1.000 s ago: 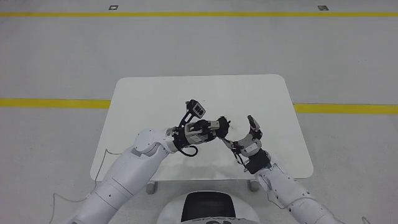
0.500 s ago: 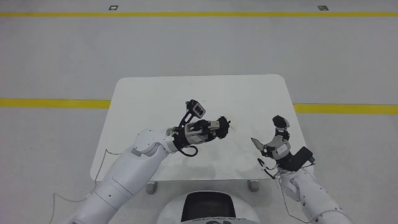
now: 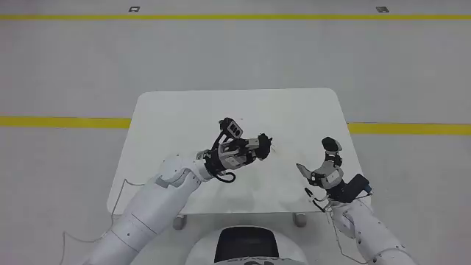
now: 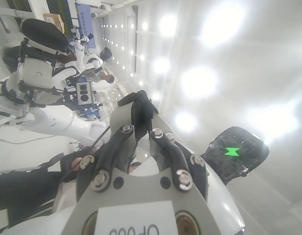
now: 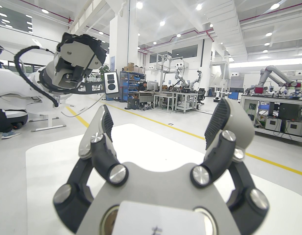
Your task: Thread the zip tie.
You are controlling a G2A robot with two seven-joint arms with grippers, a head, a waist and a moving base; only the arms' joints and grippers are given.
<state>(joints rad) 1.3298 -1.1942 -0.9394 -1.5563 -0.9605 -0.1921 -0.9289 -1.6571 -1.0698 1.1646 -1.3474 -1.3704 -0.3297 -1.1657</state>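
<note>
Over the middle of the counter (image 3: 169, 114), a little toward its front edge, the left hand (image 3: 263, 146) hangs raised off the white surface, its tips pointing across toward the right arm's side. Its fingers (image 4: 117, 119) are pressed together with no gap at the tips, which are wrapped in black material. They are closed on the zip tie (image 4: 101, 136), which shows as a thin dark strip running out from behind one finger and back toward the wrist. The clamped end is hidden between the pads, and whether the strip is threaded cannot be made out. A small wrist camera (image 3: 233, 127) on a black bracket stands just beside this hand. Near the counter's front right corner the right hand (image 3: 315, 156) is held above the surface, well apart from the left hand. Its two fingers are spread wide, the ribbed black pads (image 5: 107, 121) facing each other across the gap, and it holds and touches nothing. Seen from the right wrist, bare counter lies between those spread fingers, and the left hand appears farther off, lifted above the counter's level. Beyond the counter, a yellow line (image 3: 66, 121) crosses the grey floor.
</note>
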